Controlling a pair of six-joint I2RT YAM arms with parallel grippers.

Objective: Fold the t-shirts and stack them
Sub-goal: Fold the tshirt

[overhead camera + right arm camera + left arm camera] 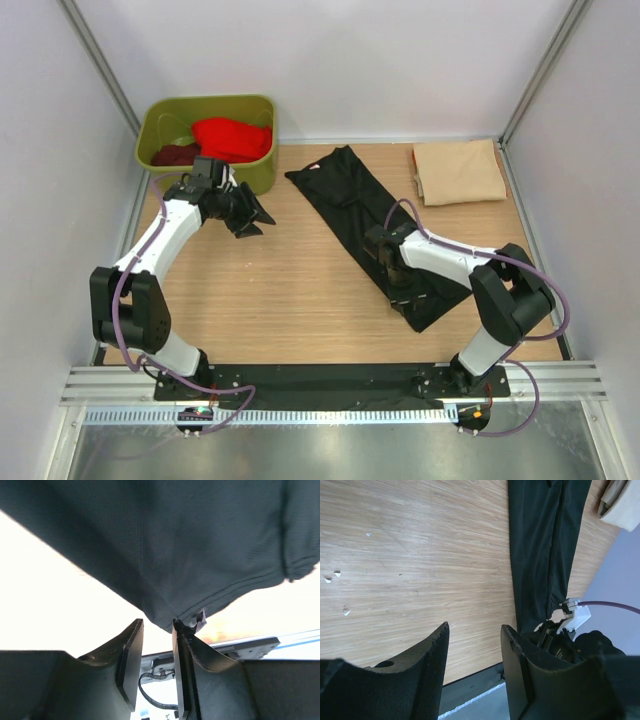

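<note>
Red shirt [232, 138] and maroon shirt [175, 155] lie bunched in the tub [150, 125] at the far left. Neither is folded, so I judge both are left to do. In the middle of the table [280, 290] the black shirt [345, 190] lies as a long narrow strip, folded lengthwise and running aslant from far to near. By my reckoning it lacks its crosswise folds. At the far right the beige shirt [458, 172] sits as a flat folded packet, done, with nothing stacked on it yet. I put the task at under halfway.

My left gripper [250, 215] hangs above the wood just beside the tub, fingers partly open and empty. My right gripper [403, 298] is down at the near end of the black shirt. Its fingers stand a narrow gap apart, with light showing between them. The shirt's hem corner sits at their mouth, touching one fingertip, but it is not pinched. I call it released, at the cloth's edge and holding nothing.
</note>
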